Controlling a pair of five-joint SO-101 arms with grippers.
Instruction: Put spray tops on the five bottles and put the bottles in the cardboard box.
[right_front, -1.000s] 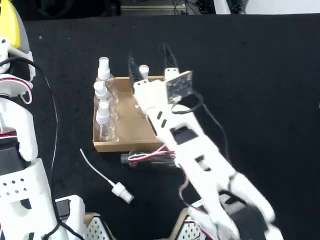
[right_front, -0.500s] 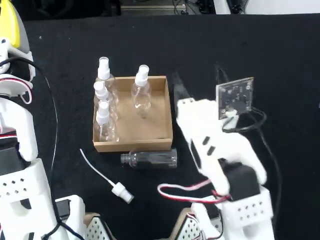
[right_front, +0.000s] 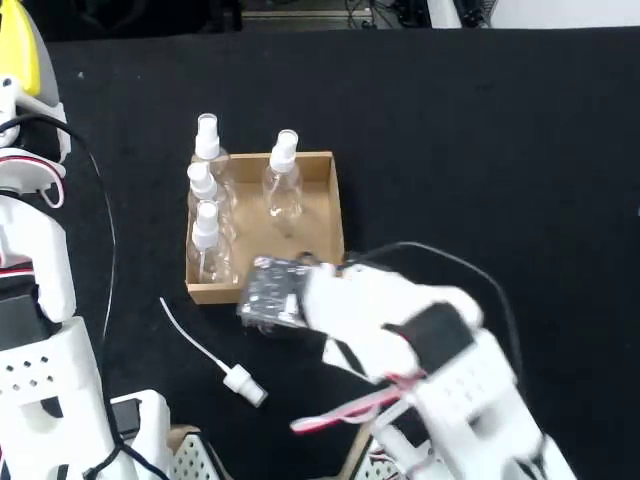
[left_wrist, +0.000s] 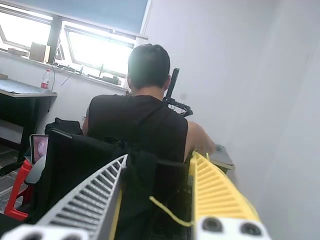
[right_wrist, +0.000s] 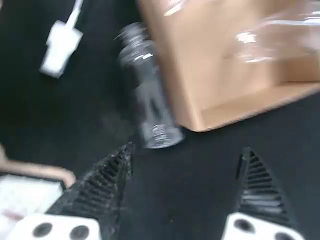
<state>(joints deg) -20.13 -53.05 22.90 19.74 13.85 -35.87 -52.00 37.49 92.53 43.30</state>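
Black cloth (right_front: 500, 150) covers the table. Beyond it is a room with bright windows (left_wrist: 95, 50) and a white wall (left_wrist: 240, 75). The left gripper (left_wrist: 159, 156) points up into that room, jaws apart, gripping nothing. The right gripper (right_wrist: 187, 150) is spread wide and empty over the cloth, close to the uncapped bottle (right_wrist: 147, 107), which lies just beside the near wall of the cardboard box (right_front: 335, 200). Four capped bottles (right_front: 283, 180) stand inside. A loose spray top (right_front: 243, 383) lies nearer, to the left.

The black-covered counter (right_front: 520, 150) carries the cardboard box (right_front: 336, 200), a clear capless bottle (right_wrist: 148, 105) lying on its side just beside one wall of the box, and a loose white spray top (right_front: 243, 383) with its thin tube, apart from both.
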